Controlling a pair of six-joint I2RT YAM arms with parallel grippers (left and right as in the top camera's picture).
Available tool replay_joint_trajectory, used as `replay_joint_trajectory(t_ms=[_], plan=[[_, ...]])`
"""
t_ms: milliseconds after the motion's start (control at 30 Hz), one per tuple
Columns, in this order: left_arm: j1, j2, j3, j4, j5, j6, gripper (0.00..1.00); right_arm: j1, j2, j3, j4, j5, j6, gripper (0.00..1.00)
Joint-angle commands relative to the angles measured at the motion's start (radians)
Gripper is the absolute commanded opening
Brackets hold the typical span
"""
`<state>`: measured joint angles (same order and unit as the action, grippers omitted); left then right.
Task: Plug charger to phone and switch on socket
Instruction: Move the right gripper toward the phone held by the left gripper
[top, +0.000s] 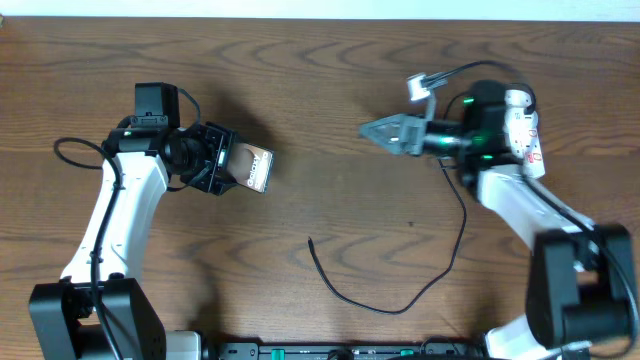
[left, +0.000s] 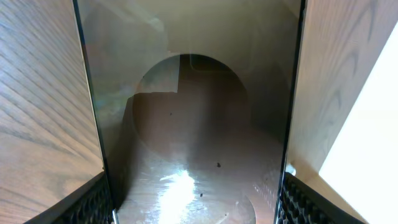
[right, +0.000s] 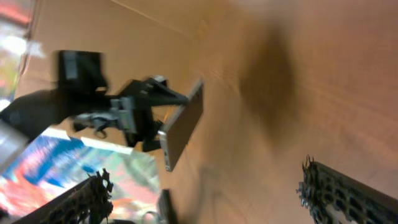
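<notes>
- Clamping the phone (top: 257, 169) by one end, the left gripper (top: 228, 166) sits toward the left edge of the table (top: 320, 60), roughly midway between the far and near edges. The left wrist view shows the slab filling the gap between the pads (left: 93, 202), so the jaws are pinched on it.
- Phone long axis: runs out of the jaws to the right, with the free end facing the other arm. The right wrist view shows it nearly edge-on (right: 185, 124). It looks lifted off the wood, but this is not certain.
- The charger (top: 464, 212) lies loose on the table right of centre, in a long loop sagging toward the near edge. Its free plug tip (top: 311, 241) rests near the middle of the table, on the near-edge side of the phone and to its right. It touches neither gripper.
- The right gripper (top: 368, 130) is in the far-right part of the table, pointing left at the phone. Its fingers (right: 339, 190) are spread wide with nothing between them.
- Judgement: from the right gripper the plug tip lies leftward and toward the near edge. Both arms are about equally near it, but only the right one is free. The right arm probably takes the phone, leaving the pick to the left arm, which would have to swing toward the near edge and go down.
- The socket (top: 525, 135) is near the right edge, mostly in view beside the right arm. Its switch cannot be made out. A black plug (top: 418, 87) shows at its far end.
</notes>
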<state>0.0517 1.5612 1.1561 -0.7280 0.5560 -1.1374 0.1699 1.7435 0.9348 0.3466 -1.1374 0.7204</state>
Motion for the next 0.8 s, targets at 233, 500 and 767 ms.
replay_joint_trajectory(t_ms=[233, 500, 767], plan=[[-0.013, -0.026, 0.028, -0.015, -0.232, -0.142, 0.07, 0.262, 0.082, 0.014, 0.122, 0.277, 0.200, 0.99], [-0.061, -0.026, 0.028, -0.019, -0.262, -0.196, 0.07, 0.397, 0.082, 0.014, 0.141, 0.415, 0.181, 0.99], [-0.117, -0.026, 0.028, -0.019, -0.262, -0.239, 0.07, 0.473, 0.082, 0.014, 0.168, 0.429, 0.089, 0.99]])
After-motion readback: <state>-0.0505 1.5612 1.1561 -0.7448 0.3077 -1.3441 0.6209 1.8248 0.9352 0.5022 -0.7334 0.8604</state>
